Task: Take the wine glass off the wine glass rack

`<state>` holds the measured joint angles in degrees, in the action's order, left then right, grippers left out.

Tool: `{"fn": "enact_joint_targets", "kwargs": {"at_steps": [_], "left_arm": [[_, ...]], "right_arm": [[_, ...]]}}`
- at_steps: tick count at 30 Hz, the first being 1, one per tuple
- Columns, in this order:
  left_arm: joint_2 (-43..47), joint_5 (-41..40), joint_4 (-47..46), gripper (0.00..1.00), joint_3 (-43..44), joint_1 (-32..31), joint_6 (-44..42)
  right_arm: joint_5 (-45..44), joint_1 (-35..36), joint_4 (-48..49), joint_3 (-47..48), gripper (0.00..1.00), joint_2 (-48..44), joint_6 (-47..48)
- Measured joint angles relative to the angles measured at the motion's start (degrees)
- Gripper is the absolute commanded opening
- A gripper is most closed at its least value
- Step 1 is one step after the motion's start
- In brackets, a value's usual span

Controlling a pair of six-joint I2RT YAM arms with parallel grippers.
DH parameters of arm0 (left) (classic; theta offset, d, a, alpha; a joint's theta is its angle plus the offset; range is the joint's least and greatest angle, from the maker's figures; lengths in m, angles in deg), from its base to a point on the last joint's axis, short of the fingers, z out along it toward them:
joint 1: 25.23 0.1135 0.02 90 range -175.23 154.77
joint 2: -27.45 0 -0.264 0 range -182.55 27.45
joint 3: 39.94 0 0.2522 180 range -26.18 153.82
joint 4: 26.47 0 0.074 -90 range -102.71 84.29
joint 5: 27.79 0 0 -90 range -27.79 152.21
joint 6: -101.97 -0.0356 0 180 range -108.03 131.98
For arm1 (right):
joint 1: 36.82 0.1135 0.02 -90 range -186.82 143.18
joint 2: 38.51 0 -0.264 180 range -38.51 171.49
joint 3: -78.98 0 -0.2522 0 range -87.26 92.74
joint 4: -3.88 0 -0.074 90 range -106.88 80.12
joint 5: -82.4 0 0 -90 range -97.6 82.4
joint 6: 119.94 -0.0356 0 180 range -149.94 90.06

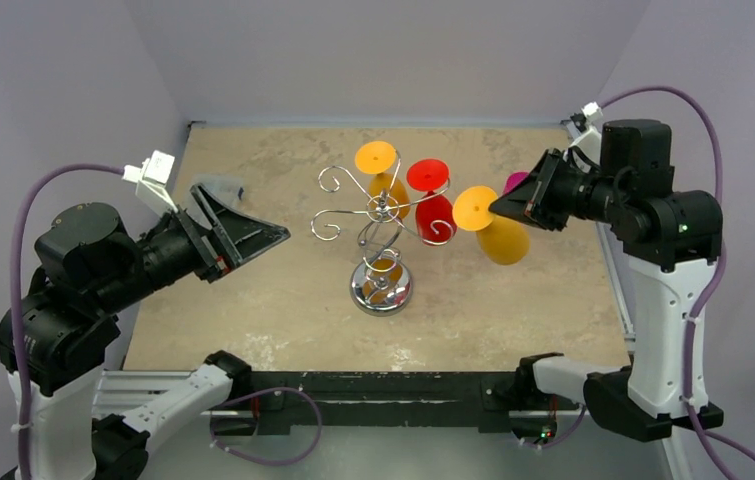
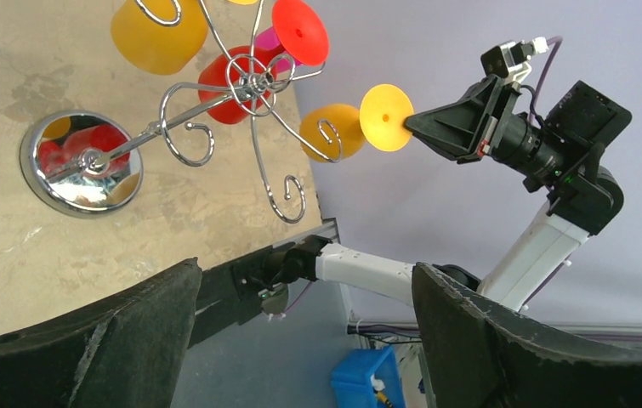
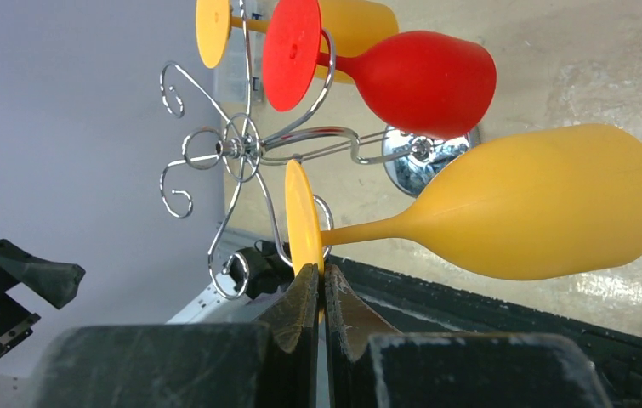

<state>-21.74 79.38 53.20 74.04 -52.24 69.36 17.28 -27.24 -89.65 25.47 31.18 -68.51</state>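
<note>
The chrome wine glass rack (image 1: 383,212) stands mid-table on its round base (image 1: 381,289). My right gripper (image 1: 498,208) is shut on the rim of the foot of a yellow-orange wine glass (image 1: 503,240), which is tilted just right of the rack's right arm. In the right wrist view the fingers (image 3: 300,297) pinch the foot edge and the glass (image 3: 538,204) lies sideways, with a rack wire (image 3: 241,149) curling close by its stem; I cannot tell if they touch. My left gripper (image 1: 253,235) is open and empty, left of the rack.
A red glass (image 1: 435,212) and another orange glass (image 1: 388,185) hang on the rack. A magenta glass (image 1: 516,181) shows behind the held one. The table's raised rim runs along the right edge (image 1: 615,290). A blue bin (image 2: 368,378) sits off the table.
</note>
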Motion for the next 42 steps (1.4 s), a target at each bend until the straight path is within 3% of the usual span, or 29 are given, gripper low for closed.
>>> {"fn": "enact_joint_targets", "kwargs": {"at_steps": [10,18,35,42], "left_arm": [[-0.26,0.13,2.23,0.92,1.31,0.00,-1.05],[-2.67,0.52,3.10,0.93,5.90,0.00,-2.56],[-3.72,2.16,3.26,0.93,9.03,0.00,-4.63],[-3.52,5.18,-2.03,0.93,8.90,0.00,-5.49]], "right_arm": [[-2.91,0.00,-8.24,13.31,0.00,1.27,0.57],[-3.89,0.00,-8.15,21.49,0.00,0.09,-1.64],[-10.93,0.00,19.34,13.49,0.00,-11.43,-10.51],[-9.86,0.00,33.35,-0.13,0.00,-14.80,-19.37]]}}
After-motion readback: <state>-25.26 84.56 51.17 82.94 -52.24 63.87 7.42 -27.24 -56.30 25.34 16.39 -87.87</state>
